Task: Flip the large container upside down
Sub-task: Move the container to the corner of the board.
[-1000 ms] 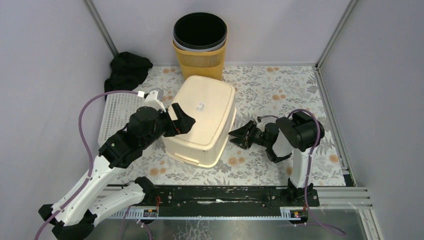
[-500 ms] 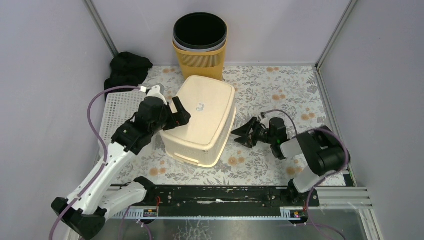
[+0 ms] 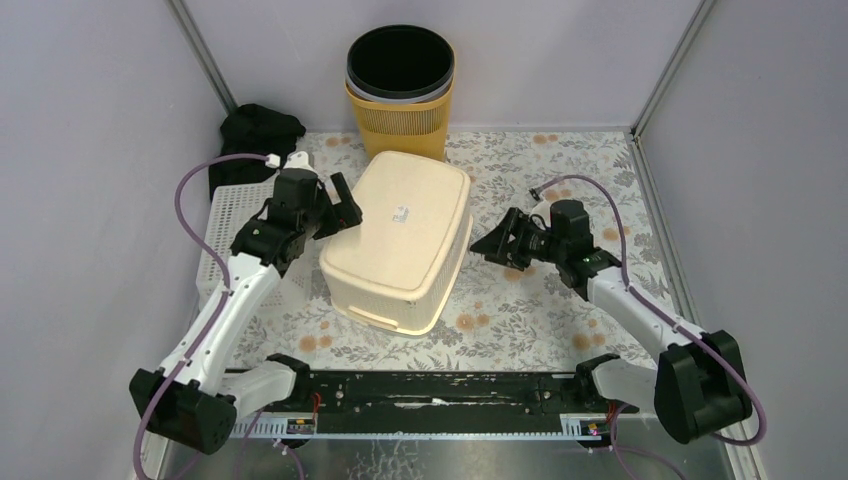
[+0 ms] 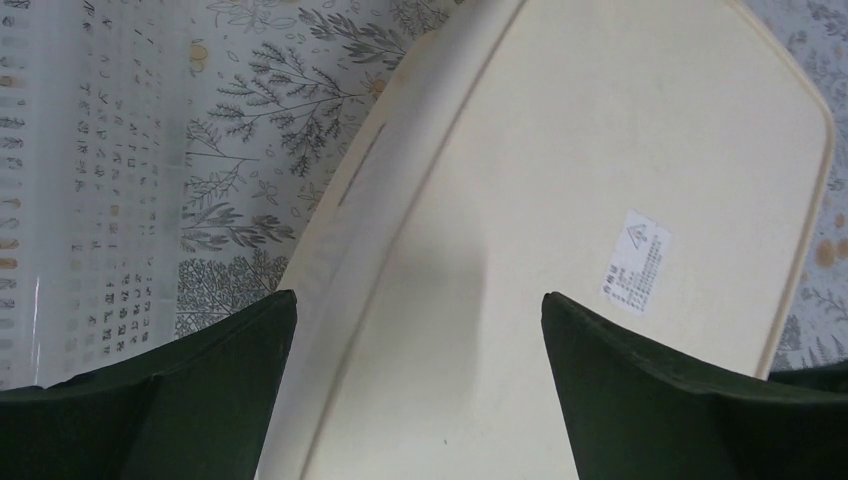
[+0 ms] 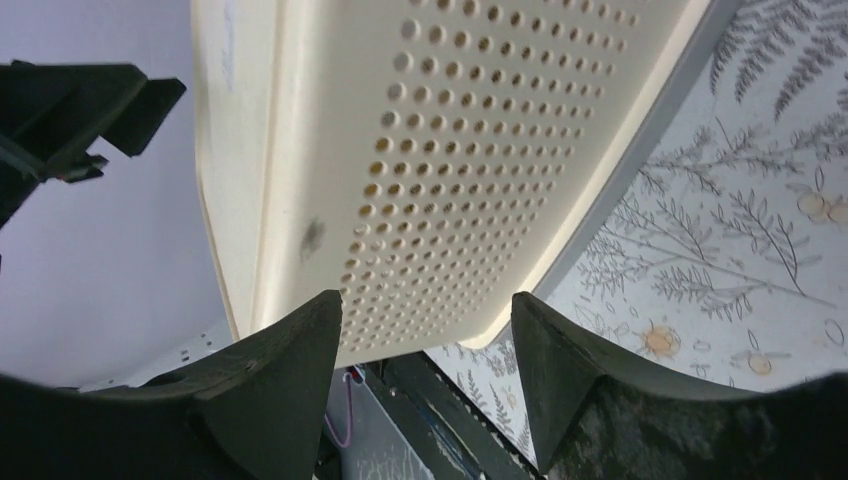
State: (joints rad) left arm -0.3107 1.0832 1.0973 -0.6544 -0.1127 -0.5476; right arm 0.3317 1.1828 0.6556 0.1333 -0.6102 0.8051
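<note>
Cream plastic at the centre of the top view: where does the large container lie relative to each tool? (Reader)

Between them, on the floral worktop. The left tool hangs over the left edge of its upward-facing base, jaws spread; contact cannot be judged. The right tool sits just beside the perforated right wall, apart from it, jaws spread and holding nothing. (Legend)

How are the arms posed? (Reader)

The left arm climbs from the lower left of the frame, bends at the elbow and reaches toward the upper right. The right arm runs low from the lower right corner, forearm stretched toward the upper left. (Legend)

Which way does the container point? (Reader)

Rim down, flat labelled base up. Its long axis runs from the lower centre toward the yellow bin at the upper centre, leaning slightly right. A white perforated tray lies left of it; a black cloth sits at the upper left. (Legend)
</note>
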